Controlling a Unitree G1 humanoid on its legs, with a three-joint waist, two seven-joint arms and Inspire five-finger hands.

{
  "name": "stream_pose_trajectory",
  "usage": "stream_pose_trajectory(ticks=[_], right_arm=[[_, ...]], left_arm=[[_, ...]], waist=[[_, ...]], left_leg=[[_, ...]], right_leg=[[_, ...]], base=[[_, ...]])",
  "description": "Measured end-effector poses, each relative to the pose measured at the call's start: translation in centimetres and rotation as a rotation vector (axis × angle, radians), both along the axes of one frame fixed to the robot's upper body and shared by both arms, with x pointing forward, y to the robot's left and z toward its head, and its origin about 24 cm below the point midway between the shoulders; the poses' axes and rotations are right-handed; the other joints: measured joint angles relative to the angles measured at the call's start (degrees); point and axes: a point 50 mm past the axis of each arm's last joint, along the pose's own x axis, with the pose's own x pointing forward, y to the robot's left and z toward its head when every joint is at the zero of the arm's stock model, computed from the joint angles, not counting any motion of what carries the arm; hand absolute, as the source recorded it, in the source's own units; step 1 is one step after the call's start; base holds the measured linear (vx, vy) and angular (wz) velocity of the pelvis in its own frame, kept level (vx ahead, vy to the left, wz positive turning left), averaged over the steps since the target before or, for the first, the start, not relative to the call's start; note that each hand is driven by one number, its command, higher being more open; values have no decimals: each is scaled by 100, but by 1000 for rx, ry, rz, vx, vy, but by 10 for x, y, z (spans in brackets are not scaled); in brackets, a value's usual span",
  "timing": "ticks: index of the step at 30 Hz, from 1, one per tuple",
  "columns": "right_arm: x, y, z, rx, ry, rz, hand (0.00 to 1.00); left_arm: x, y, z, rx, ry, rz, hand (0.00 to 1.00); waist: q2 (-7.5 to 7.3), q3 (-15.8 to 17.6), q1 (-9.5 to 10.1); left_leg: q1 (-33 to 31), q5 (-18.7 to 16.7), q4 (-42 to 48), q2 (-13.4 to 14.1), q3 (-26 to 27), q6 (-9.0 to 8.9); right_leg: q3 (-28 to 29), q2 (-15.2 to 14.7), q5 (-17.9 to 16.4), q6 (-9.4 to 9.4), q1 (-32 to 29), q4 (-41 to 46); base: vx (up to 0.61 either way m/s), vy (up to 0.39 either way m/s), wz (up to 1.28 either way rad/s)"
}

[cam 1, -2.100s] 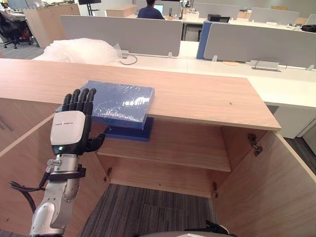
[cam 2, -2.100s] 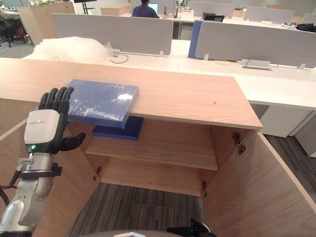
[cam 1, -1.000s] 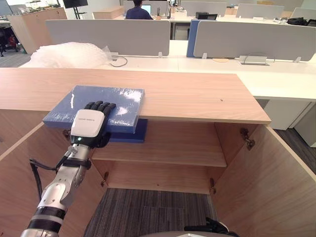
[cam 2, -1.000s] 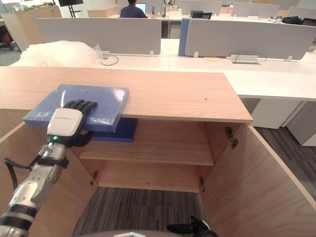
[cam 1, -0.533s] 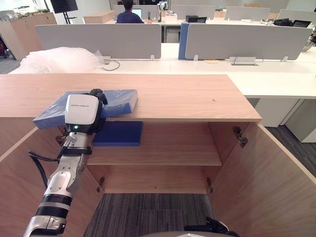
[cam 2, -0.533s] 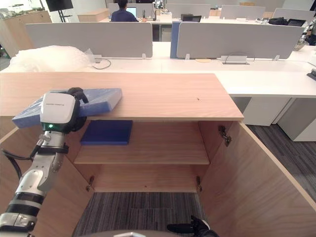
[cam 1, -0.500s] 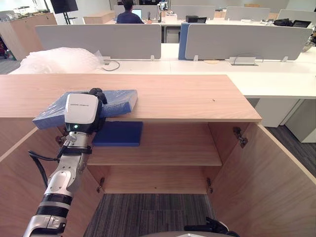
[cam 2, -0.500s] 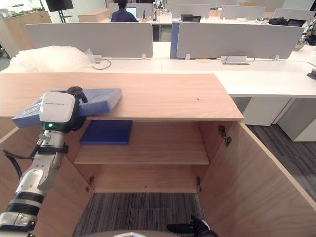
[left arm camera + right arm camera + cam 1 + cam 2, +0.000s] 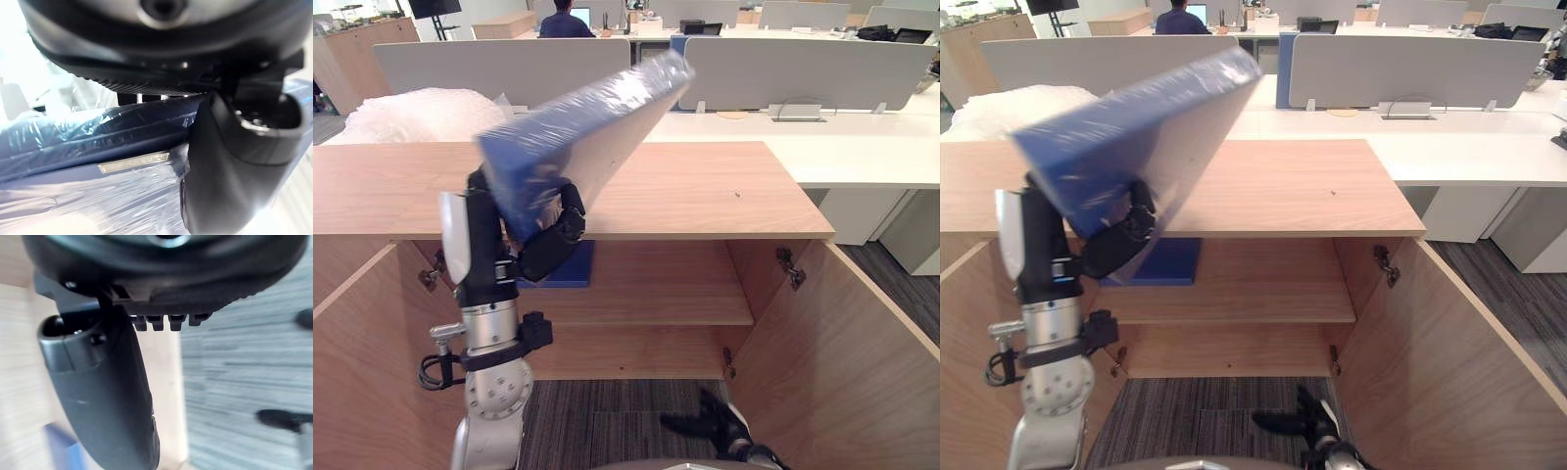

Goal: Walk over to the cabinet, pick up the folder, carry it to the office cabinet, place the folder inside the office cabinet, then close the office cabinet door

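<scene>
Your left hand [image 9: 544, 243] grips the lower edge of the blue plastic-wrapped folder [image 9: 578, 117], held tilted above the cabinet top [image 9: 705, 191], its gold label [image 9: 133, 161] unreadable, while right of that hand the shelf [image 9: 656, 294] lies open and your right hand [image 9: 710, 423] hangs low, fingers loose.

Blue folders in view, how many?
2. One wrapped folder, tilted, in the left robot hand; a second folder flat on the upper shelf, partly hidden behind that hand.

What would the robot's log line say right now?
left hand: gripping blue folder | folder: held tilted above cabinet top | right hand: low, open
</scene>
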Motion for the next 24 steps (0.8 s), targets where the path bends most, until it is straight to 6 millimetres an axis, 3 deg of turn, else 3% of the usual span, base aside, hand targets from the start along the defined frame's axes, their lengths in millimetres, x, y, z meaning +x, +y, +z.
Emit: stream_pose_trajectory(ticks=[5, 10, 13, 19, 24], right_arm=[[40, 12, 72, 405, -400, -117, 100], [47, 15, 121, 751, -613, -134, 100], [53, 9, 156, 846, -783, -121, 100], [73, -12, 218, 748, -1130, -58, 100], [98, 0, 257, 532, -1252, 187, 100]], left_arm=[[-19, 28, 7, -311, -67, -156, 0], [-36, 49, 21, -434, -225, -153, 0], [-41, 52, 23, -476, -268, -158, 0], [-39, 46, 22, -458, -256, -232, 0], [-30, 27, 21, -424, -210, -365, 0]], waist=[[-80, 58, -39], [-204, 6, 29], [-202, 6, 55], [-152, -43, 59], [-55, -131, 59]], left_leg=[[-41, 3, -25, -6, -12, 15], [-81, 29, 4, -70, -60, 43], [-77, 34, 4, -114, -114, 57], [-13, 45, 0, -120, -108, 77], [-15, 55, -1, -109, -36, 86]], right_leg=[[-17, -14, -12, -7, -55, 38], [-63, -63, -6, 10, -59, 38], [-105, -102, -11, 22, -28, 45], [-94, -118, -36, 58, -7, 110], [-37, -115, -10, 90, -49, 113]], base=[[-67, 16, 0], [15, 18, 6], [8, 21, 10], [-32, 8, 0], [-28, 7, -7]])
